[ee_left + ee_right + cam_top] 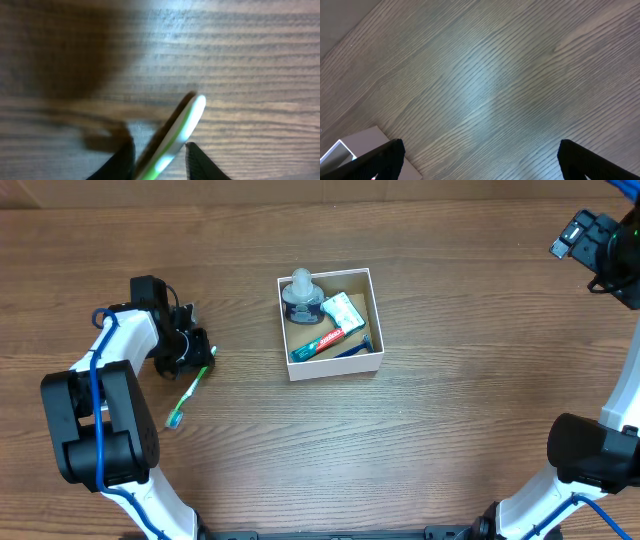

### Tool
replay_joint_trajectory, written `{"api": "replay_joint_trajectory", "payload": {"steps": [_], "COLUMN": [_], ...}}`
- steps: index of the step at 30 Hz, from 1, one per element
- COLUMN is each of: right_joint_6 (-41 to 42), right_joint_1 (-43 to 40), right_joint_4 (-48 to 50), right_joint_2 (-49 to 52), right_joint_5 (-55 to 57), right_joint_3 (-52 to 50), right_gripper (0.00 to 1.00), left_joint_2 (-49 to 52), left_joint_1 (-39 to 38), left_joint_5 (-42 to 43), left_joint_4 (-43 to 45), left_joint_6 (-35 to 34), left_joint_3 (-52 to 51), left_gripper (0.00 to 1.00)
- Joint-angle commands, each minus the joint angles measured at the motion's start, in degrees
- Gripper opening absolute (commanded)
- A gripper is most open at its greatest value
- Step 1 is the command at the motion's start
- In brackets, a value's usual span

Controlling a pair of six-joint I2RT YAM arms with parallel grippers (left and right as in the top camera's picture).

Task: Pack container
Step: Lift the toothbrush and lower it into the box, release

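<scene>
The square white cardboard box with a brown inside (335, 367) sits mid-way across the brown wooden counter (450, 440), with toiletries (325, 340) lying in it. Left of the box, the left claw (160, 149) is clenched on a green-and-white plastic toothbrush (188, 395). Far right of the box, the right claw (481, 150) hangs released, fingers wide apart.

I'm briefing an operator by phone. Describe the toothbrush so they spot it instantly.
Find the white container mid-table, then look left to the left gripper. The toothbrush slants out from it, green and white, the only toiletry outside that container.
</scene>
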Motion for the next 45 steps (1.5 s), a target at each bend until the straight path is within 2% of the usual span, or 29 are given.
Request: {"api": "replay_joint_trajectory", "payload": {"steps": [1,3,5,11,14,15,16,17,18,22,30,34,37,40,43,45], "right_joint_6": [0.2,0.2,0.2,0.2,0.2,0.2,0.2,0.2,0.2,0.2,0.2,0.2,0.2,0.2,0.2,0.2], "right_joint_1": [0.2,0.2,0.2,0.2,0.2,0.2,0.2,0.2,0.2,0.2,0.2,0.2,0.2,0.2,0.2,0.2], "right_joint_4": [0.2,0.2,0.2,0.2,0.2,0.2,0.2,0.2,0.2,0.2,0.2,0.2,0.2,0.2,0.2,0.2], "right_joint_2": [-1.2,-1.2,-1.2,-1.2,-1.2,-1.2,-1.2,-1.2,-1.2,-1.2,-1.2,-1.2,-1.2,-1.2,-1.2,-1.2], "right_joint_5": [0.6,0.6,0.6,0.6,0.6,0.6,0.6,0.6,0.6,0.6,0.6,0.6,0.6,0.6,0.6,0.6], "right_joint_3": [1.0,1.0,1.0,1.0,1.0,1.0,1.0,1.0,1.0,1.0,1.0,1.0,1.0,1.0,1.0,1.0], "right_gripper": [1.0,1.0,1.0,1.0,1.0,1.0,1.0,1.0,1.0,1.0,1.0,1.0,1.0,1.0,1.0,1.0], "left_joint_2": [5.5,5.5,5.5,5.5,5.5,5.5,5.5,5.5,5.5,5.5,5.5,5.4,5.4,5.4,5.4,5.4], "left_joint_1": [-0.3,-0.3,-0.4,-0.4,-0.4,-0.4,-0.4,-0.4,-0.4,-0.4,-0.4,-0.4,-0.4,-0.4,-0.5,-2.6], "left_joint_5": [-6.8,-7.0,-6.9,-6.8,-6.8,-6.8,-7.2,-9.1,-11.6,-12.8,-7.1,-0.9,2.0,5.6,14.4,19.3], "left_joint_4": [4.2,5.9,4.5,-8.3,-10.7,-10.8,-10.7,-10.6,-10.5,-7.4,-2.4,-11.5,-24.1,-32.9,-38.6,-43.6], "left_joint_6": [0.4,0.4,0.4,3.0,3.0,3.3,3.4,3.4,3.1,2.6,2.6,2.6,2.9,3.6,8.3,16.6], "left_joint_3": [-3.1,-3.1,-3.1,-3.1,-3.1,-3.1,-3.1,-3.1,-3.1,-3.1,-2.2,7.6,23.5,36.7,46.2,52.7], "left_gripper": [0.61,0.72,0.72,0.64,0.64,0.52,0.37,0.35,0.29,0.05,0.04,0.04,0.04,0.04,0.04,0.04]}}
